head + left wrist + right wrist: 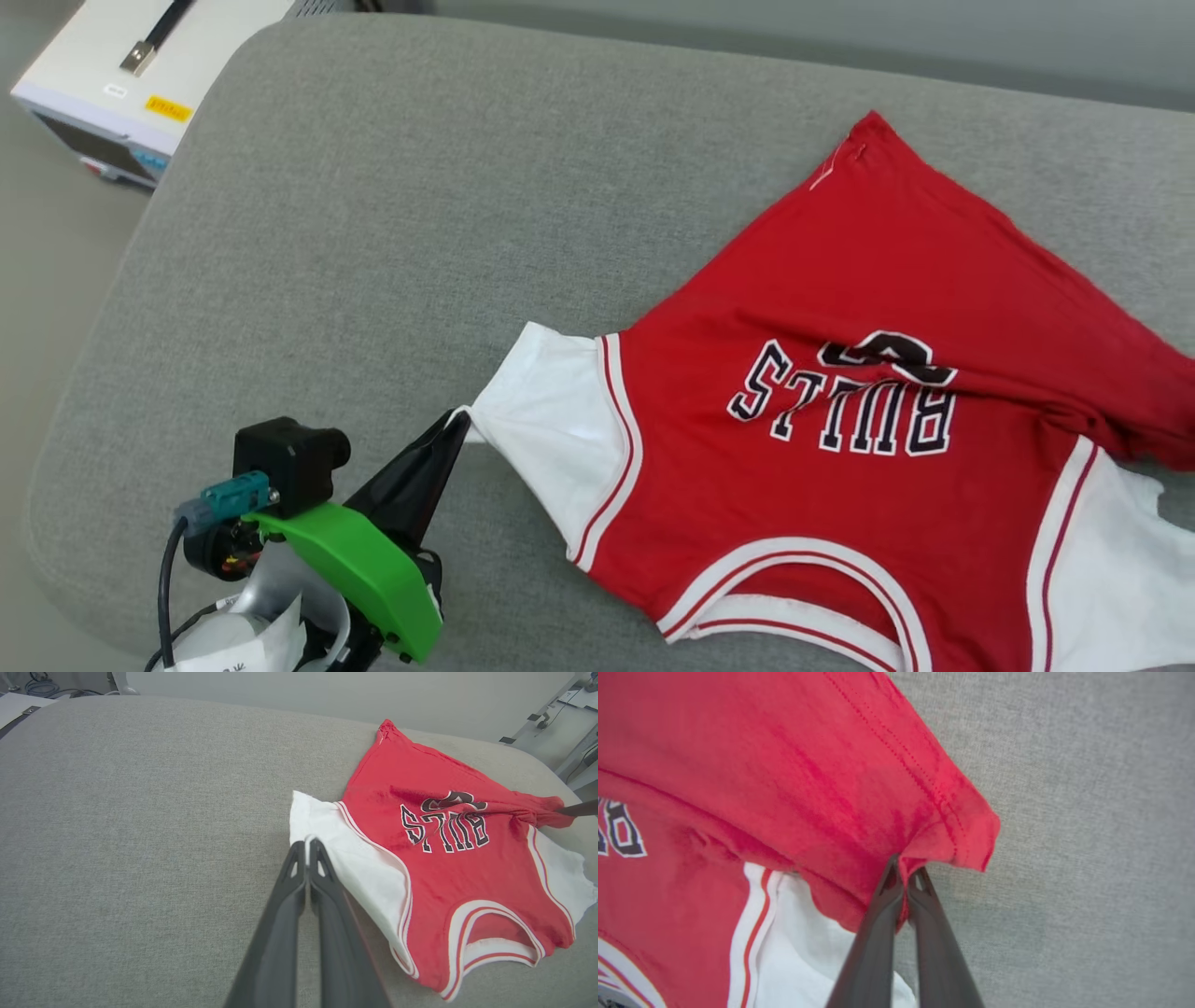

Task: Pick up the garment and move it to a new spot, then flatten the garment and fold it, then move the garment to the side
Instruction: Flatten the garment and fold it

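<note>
The garment [840,308] lies spread on the grey cushion [373,233], lettering side up, collar toward me, white sleeves at either side. My left gripper [457,417] is shut on the corner of the white left sleeve [546,420]; the left wrist view shows the garment [448,858] and the gripper [306,843] pinching that sleeve's edge. My right gripper [904,868] is shut on a bunched red corner of the garment [808,765] by its stitched hem. In the left wrist view, dark right fingertips [577,809] hold the red fold at the far right.
A white box-like device [121,84] with a yellow label stands on the floor beyond the cushion's upper left corner. Bare cushion [140,812] stretches left of the shirt. Pale floor and equipment legs [560,732] lie past the cushion's far edge.
</note>
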You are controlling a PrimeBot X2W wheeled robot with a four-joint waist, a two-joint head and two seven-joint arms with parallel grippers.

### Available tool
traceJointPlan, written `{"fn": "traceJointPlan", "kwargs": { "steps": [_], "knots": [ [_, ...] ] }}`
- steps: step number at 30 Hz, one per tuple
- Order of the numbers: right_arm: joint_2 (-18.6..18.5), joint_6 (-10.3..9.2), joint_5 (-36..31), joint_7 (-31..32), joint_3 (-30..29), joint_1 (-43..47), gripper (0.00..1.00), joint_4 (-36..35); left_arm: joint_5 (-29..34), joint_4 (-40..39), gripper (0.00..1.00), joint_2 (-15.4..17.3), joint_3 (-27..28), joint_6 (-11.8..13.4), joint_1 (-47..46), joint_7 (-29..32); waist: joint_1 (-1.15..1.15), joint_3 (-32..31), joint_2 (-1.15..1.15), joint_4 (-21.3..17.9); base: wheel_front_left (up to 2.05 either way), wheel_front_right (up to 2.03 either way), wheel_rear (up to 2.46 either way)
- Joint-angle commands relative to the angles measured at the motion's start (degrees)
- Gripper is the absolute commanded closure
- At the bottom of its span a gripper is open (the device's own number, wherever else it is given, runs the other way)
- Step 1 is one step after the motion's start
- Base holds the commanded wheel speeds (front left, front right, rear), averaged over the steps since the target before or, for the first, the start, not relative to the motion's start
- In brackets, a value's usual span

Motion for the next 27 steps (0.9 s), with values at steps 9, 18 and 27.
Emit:
{"fn": "traceJointPlan", "kwargs": {
  "steps": [9,18,27],
  "knots": [
    [3.4,-0.04,1.6,1.5,-6.9,13.9,1.00,-10.5,-0.3,2.3,1.00,-1.6,0.6,0.5,1.7,-3.3,0.01,-7.0,0.00,-5.4,0.00,0.00,0.00],
    [9.4,-0.04,-0.8,3.2,-11.8,25.1,1.00,-17.0,0.2,4.1,1.00,-3.0,-0.2,-0.4,1.1,-5.3,0.01,-7.8,0.00,-5.1,0.00,0.00,0.00],
    [11.8,-0.04,-1.8,0.3,-10.8,27.7,0.00,-16.4,0.6,5.5,1.00,-3.4,-1.6,-1.7,0.3,-5.4,0.01,-7.6,0.00,-4.3,0.00,0.00,0.00]
  ]
}}
